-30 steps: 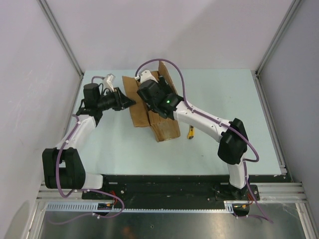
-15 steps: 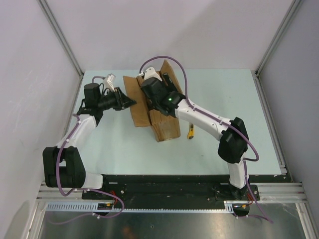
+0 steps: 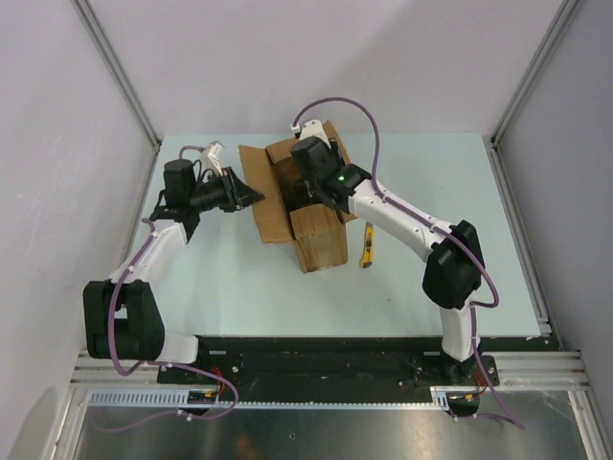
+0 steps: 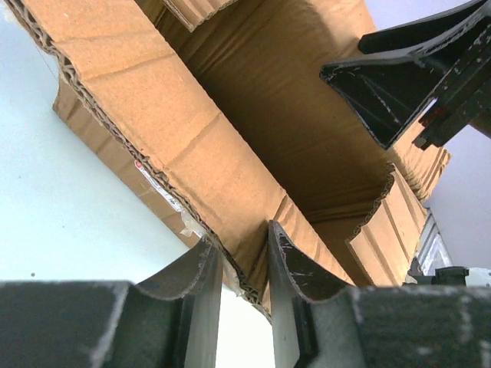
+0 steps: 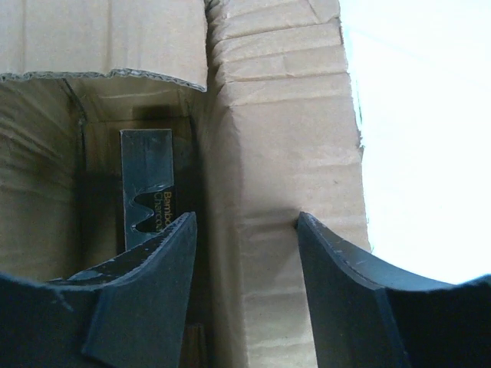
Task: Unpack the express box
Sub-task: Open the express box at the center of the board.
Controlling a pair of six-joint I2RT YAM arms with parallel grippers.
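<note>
I see the express box (image 3: 316, 240) standing open on the counter (image 3: 450, 182). My left hand (image 4: 242, 257) is pinched tight on the edge of the box's left flap. My right hand (image 5: 245, 222) is part open, straddling one of the box's walls with one finger inside and one outside, not yet clamped. A slim dark package (image 5: 146, 180) lies inside the box, and a yellow knife (image 3: 366, 251) lies just right of it.

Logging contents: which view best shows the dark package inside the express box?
Right wrist: the dark package lies visible inside the express box. Top external hides it under the arm; left wrist shows none of it.
</note>
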